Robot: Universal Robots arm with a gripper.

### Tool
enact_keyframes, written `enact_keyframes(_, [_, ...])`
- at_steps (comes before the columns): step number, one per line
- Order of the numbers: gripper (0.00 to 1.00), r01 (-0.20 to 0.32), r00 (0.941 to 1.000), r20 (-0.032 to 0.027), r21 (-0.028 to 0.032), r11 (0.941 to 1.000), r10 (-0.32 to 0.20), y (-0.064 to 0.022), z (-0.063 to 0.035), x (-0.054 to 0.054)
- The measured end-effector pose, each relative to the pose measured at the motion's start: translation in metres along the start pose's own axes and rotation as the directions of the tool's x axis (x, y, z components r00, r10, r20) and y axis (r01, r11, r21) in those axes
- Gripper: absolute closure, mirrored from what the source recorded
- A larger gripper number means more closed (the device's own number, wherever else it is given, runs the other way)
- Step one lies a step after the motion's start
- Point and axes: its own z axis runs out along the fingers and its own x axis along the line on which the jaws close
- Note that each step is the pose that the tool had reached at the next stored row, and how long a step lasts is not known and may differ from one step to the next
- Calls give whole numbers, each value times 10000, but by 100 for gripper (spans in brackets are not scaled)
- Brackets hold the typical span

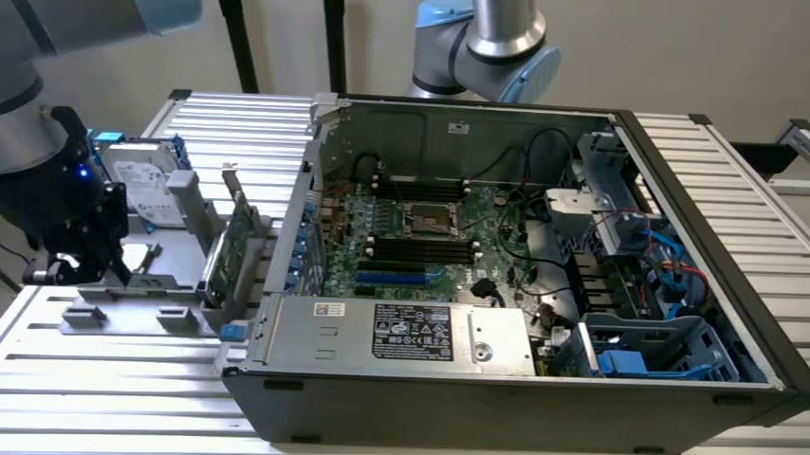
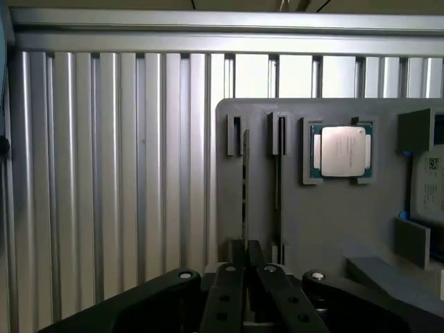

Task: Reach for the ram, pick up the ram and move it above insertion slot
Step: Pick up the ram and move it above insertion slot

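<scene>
The gripper pinches the ram, which is on edge above a gray tray on the ribbed metal table, beside an open computer and a pale wall.

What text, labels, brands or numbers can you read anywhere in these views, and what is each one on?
No text can be read as words or numbers.
power supply label: black and white print, too small to read.
small white sticker beside it: blurred.
hard drive label: unreadable.
processor lid: markings too faint.
white label with a square code: no legible words.
</scene>
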Motion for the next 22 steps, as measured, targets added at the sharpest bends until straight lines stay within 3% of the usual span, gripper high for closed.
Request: enact_keyframes(22, [86, 52, 10000, 43, -67, 10000, -52, -776, -1018, -16])
